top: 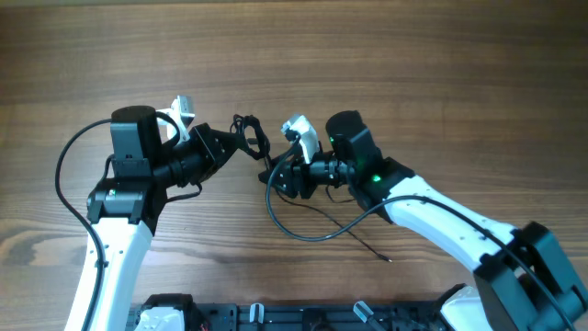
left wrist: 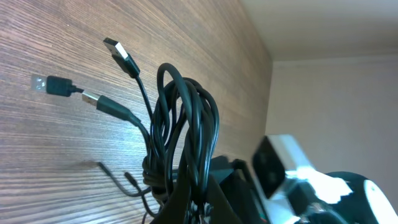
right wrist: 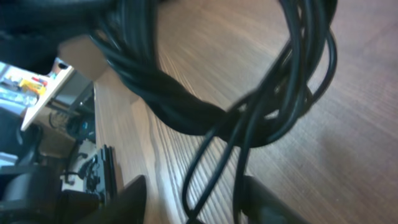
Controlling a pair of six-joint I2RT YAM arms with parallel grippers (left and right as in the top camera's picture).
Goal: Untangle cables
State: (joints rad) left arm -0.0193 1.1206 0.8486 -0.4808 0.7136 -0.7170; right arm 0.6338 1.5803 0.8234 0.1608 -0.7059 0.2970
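Note:
The cables (top: 250, 136) are thin black cords knotted in a bundle between my two grippers, held above the table. My left gripper (top: 230, 145) is shut on the bundle. In the left wrist view the cables (left wrist: 186, 118) rise from the shut fingers (left wrist: 200, 202), with three USB plug ends (left wrist: 102, 102) sticking out to the left. My right gripper (top: 276, 175) is open just right of the bundle. In the right wrist view its fingers (right wrist: 199, 202) stand wide apart, with strands of the cables (right wrist: 249, 124) running between them. A loose cable loop (top: 308, 234) trails onto the table.
The table is brown wood (top: 413, 74). A loose cable tail (top: 386, 259) ends in front of the right arm. A black rack runs along the table's front edge (top: 303, 317). The thick arm cable (top: 62, 165) curves left of the left arm.

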